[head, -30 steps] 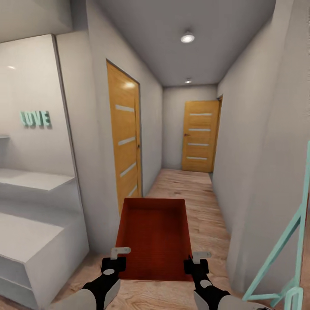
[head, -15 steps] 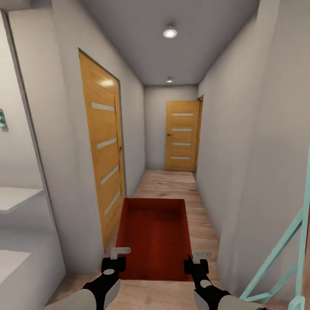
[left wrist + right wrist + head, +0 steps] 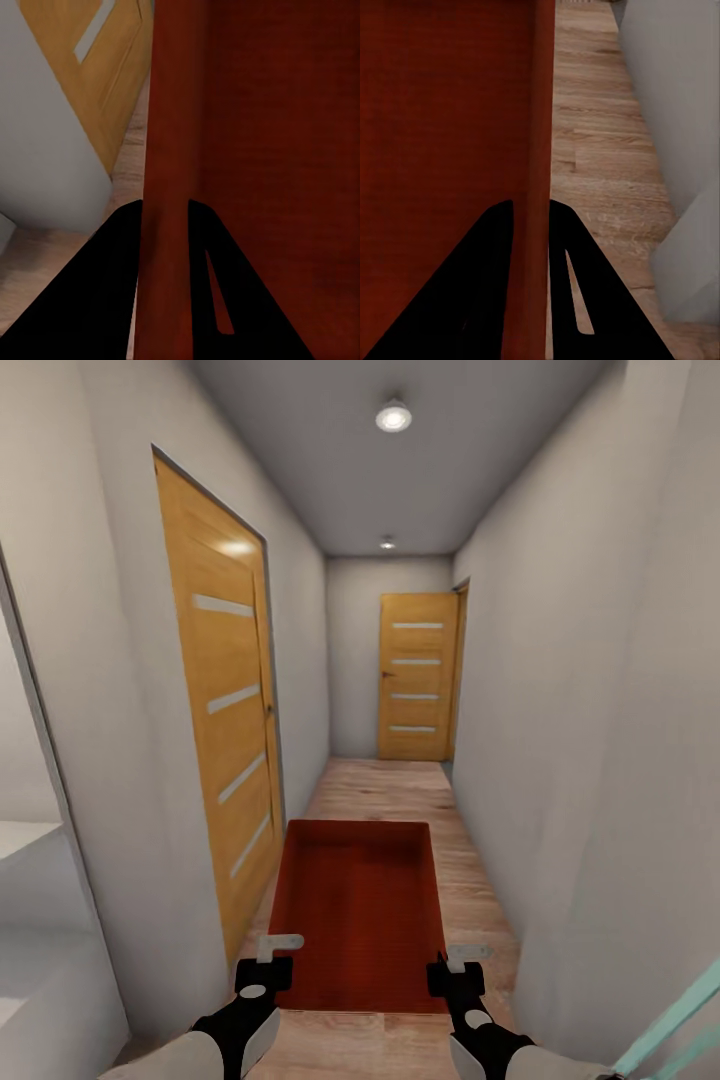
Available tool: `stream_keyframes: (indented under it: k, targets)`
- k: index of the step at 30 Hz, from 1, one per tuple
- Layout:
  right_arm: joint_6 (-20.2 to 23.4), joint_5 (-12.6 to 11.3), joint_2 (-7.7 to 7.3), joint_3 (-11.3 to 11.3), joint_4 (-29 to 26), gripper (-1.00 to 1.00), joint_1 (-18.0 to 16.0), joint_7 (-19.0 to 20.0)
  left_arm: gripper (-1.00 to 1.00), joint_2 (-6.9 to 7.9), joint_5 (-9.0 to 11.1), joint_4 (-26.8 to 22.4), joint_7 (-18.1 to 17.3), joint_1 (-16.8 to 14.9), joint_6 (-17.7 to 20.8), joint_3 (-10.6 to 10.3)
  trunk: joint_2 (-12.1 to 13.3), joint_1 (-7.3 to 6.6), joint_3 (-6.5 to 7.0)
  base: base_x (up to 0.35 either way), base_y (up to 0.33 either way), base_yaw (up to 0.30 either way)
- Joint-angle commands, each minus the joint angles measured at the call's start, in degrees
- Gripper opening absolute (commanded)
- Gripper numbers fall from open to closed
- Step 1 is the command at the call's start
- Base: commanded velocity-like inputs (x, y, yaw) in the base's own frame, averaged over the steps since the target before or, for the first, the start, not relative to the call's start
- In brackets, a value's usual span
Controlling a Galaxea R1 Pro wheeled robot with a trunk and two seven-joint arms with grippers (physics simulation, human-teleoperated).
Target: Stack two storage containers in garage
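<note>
One load: red-orange rectangular open-top storage container [image 3: 360,910], carried level between my grippers.
Left gripper [image 3: 270,958]: fingers pinching its left wall [image 3: 169,150].
Right gripper [image 3: 455,964]: fingers pinching its right wall [image 3: 540,150].
Setting: narrow hallway, light wood plank floor [image 3: 400,790].

Bright, even ceiling-spot [image 3: 393,417] light

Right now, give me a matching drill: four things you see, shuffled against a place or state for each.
Things:
1. storage container
2. side door
3. end door
4. ceiling light

Places or states:
A. open, at the far end of the hallway
B. overhead, lit
C. held by both side walls, between left gripper and right gripper
D. in the left wall, shut

Pairs: 1-C, 2-D, 3-A, 4-B
</note>
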Motion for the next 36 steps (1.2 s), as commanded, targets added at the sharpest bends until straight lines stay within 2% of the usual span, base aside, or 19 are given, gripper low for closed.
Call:
stream_keyframes:
  k: [1, 21, 36]
  targets:
    - [0.1, 0.3, 0.06, -1.0, 0.0, -1.00, -0.1, 0.0, -1.00, -0.01, -0.3, -0.1, 0.8, -0.1, -0.3, 3.2, -0.1, 0.04, -0.09, 0.323, 0.032, 0.000]
    - [0.1, 0.3, 0.05, -1.0, 0.0, -1.00, -0.1, 0.0, -1.00, -0.01, -0.3, -0.2, 0.9, -0.1, -0.4, 3.2, -0.1, 0.04, -0.09, 0.324, 0.002, -0.001]
    - [0.1, 0.3, 0.06, -1.0, 0.0, -1.00, 0.0, 0.0, -1.00, -0.01, -0.4, -0.1, 0.8, -0.1, -0.4, 3.2, -0.1, 0.04, -0.09, 0.324, 0.000, -0.057]
